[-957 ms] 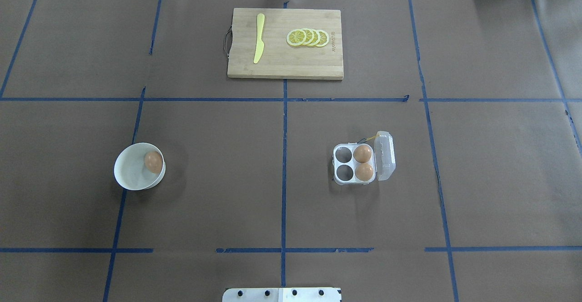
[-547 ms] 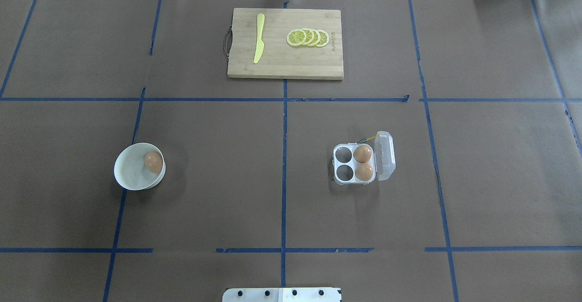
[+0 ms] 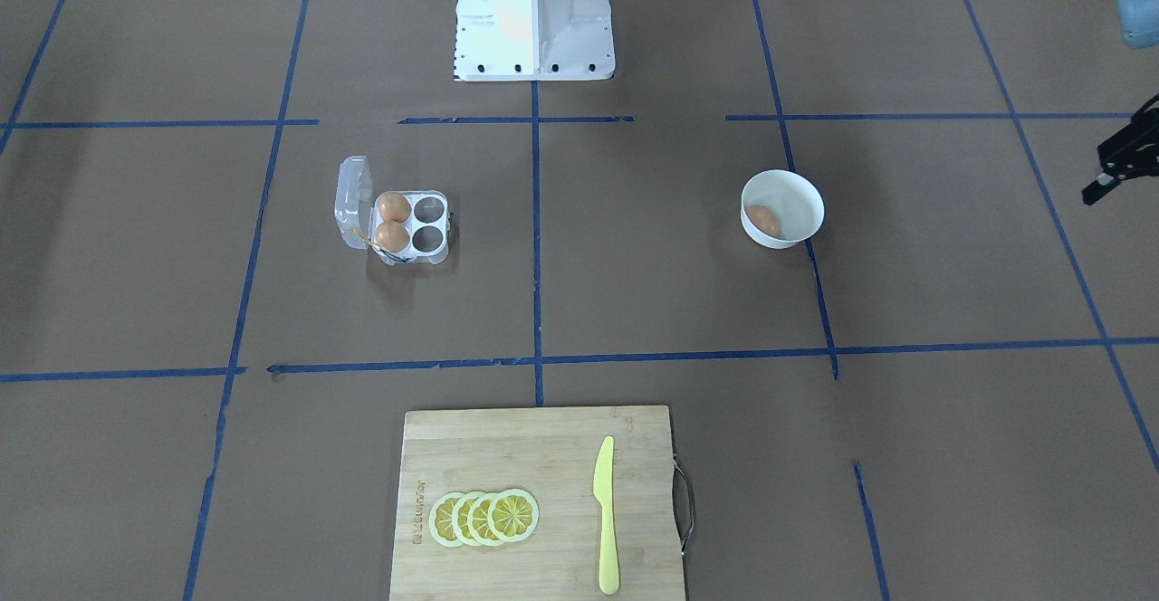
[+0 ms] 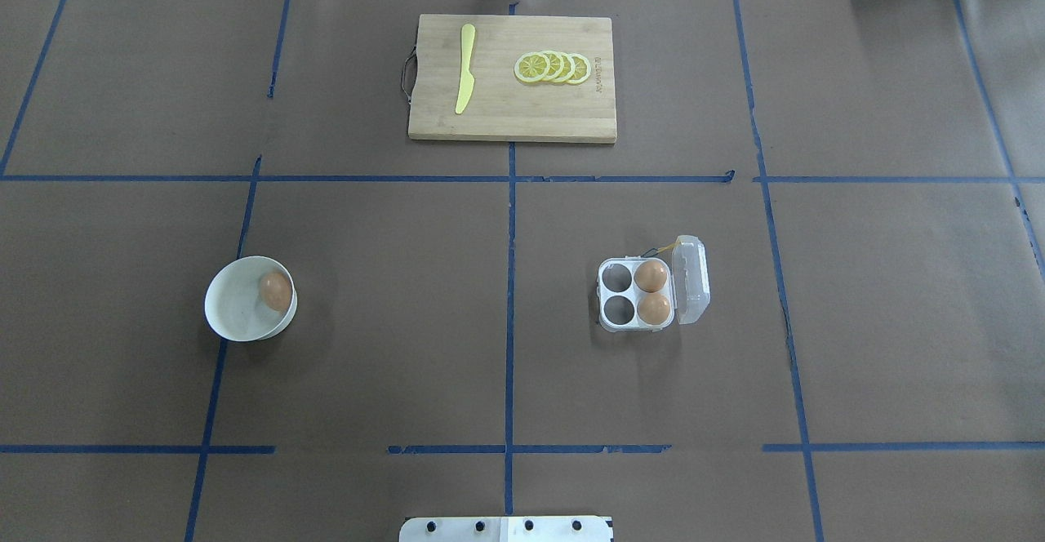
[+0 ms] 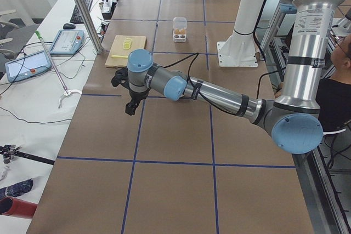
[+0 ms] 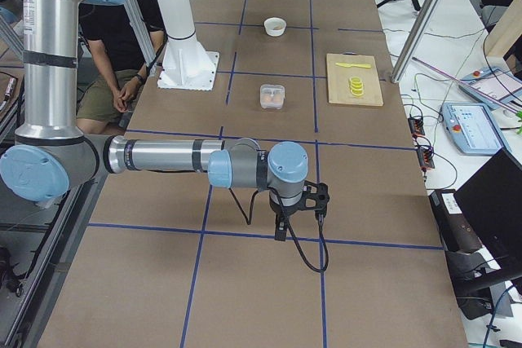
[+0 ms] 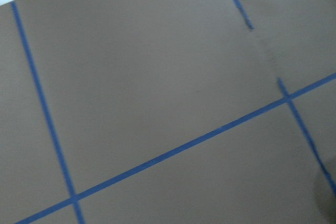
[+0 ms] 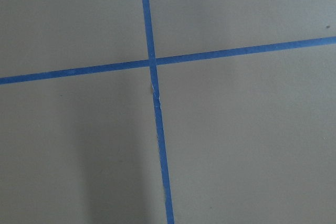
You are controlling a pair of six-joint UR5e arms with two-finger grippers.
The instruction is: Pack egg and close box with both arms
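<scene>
Well apart from our left claw (image 5: 130, 107) and right claw (image 6: 300, 222), both wide open, the egg (image 4: 276, 290) lies in the bowl (image 4: 233, 317); packing it and closing the open box (image 4: 637, 295) remain.

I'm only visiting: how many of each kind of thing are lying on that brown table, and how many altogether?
Small orange-brown eggs: 3
Round white bowl: 1
Clear plastic egg box: 1
Wooden cutting board: 1
Yellow plastic knife: 1
Yellow lemon slices: 4
Total: 11
</scene>
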